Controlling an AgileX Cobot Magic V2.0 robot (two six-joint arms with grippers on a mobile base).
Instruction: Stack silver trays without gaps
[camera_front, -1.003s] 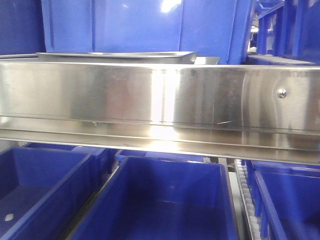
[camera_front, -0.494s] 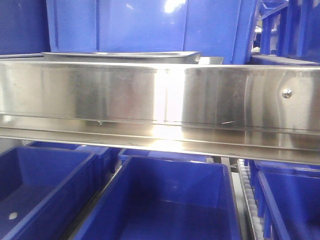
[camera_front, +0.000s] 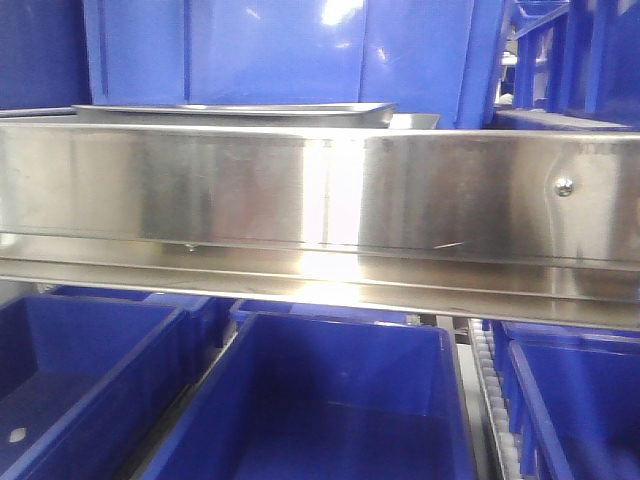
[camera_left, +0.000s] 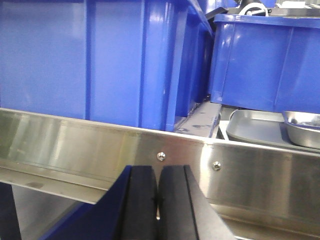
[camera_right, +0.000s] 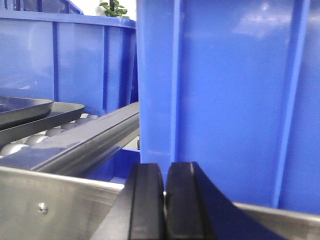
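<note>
In the front view a silver tray (camera_front: 235, 111) lies on the upper shelf, just behind the steel rail (camera_front: 300, 190), and only its rim shows. The left wrist view has one silver tray (camera_left: 252, 127) flat on the shelf at the right, with another tray (camera_left: 306, 129) resting in it at the frame's edge. The right wrist view catches two overlapping tray rims (camera_right: 27, 107) at the far left. My left gripper (camera_left: 158, 175) is shut and empty, below the rail. My right gripper (camera_right: 164, 175) is also shut and empty, in front of a blue bin.
Tall blue bins (camera_left: 100, 60) stand on the upper shelf beside the trays, and one (camera_right: 225, 95) fills the right wrist view. Open blue bins (camera_front: 330, 400) sit on the lower level. Shelf rollers (camera_right: 30, 140) and a divider bar (camera_right: 95, 137) run under the trays.
The front view drifted slightly to one side and came back to where it was. The tray and the bins keep their places.
</note>
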